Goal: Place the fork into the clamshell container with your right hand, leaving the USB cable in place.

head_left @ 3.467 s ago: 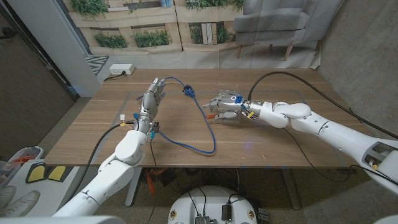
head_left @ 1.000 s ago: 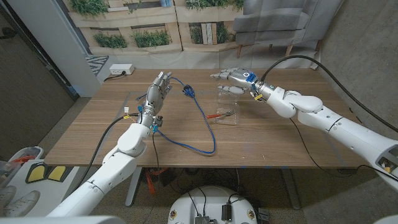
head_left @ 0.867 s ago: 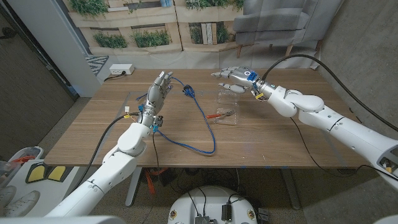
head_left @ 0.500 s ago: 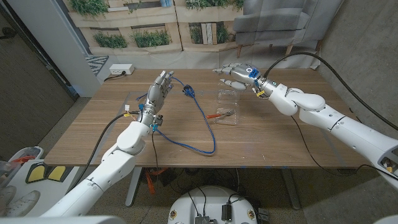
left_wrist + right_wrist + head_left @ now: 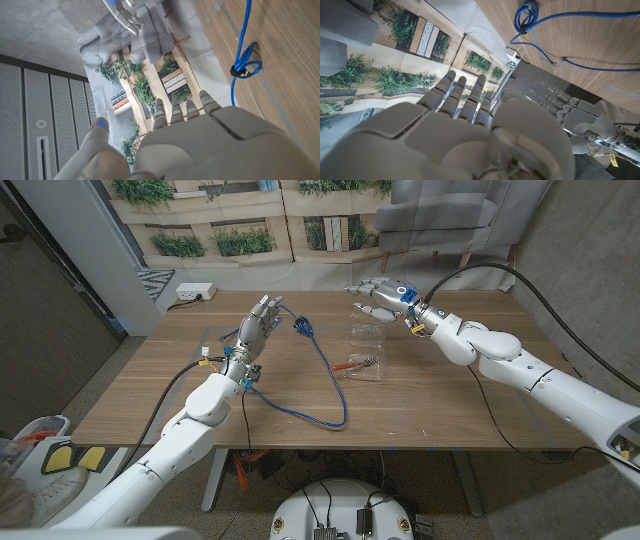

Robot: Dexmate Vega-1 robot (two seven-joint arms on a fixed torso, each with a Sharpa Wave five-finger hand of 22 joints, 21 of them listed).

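Table [image 5: 150, 395] of wood carries everything, and its layout matches the frame from 3.5 s ago, though the right arm has moved a great deal. Back then the right hand [image 5: 381, 293] was low over the container [image 5: 366, 352], fingers down on it; now it is lifted well above the table, clear of the container. Its fingers are spread and loosely curved, holding nothing and touching nothing; the right wrist view shows the same hand [image 5: 455, 125] with its fingers apart. The left hand [image 5: 255, 328] has stayed where it was, stretched out above the table's left part with fingers extended close together, nothing in it, just beside the cable [image 5: 325, 385]. That blue cable still loops across the middle of the table, its coiled end [image 5: 301, 327] near the left fingertips. The clear container stands between the cable and the right arm. The fork [image 5: 358, 364] lies inside it.
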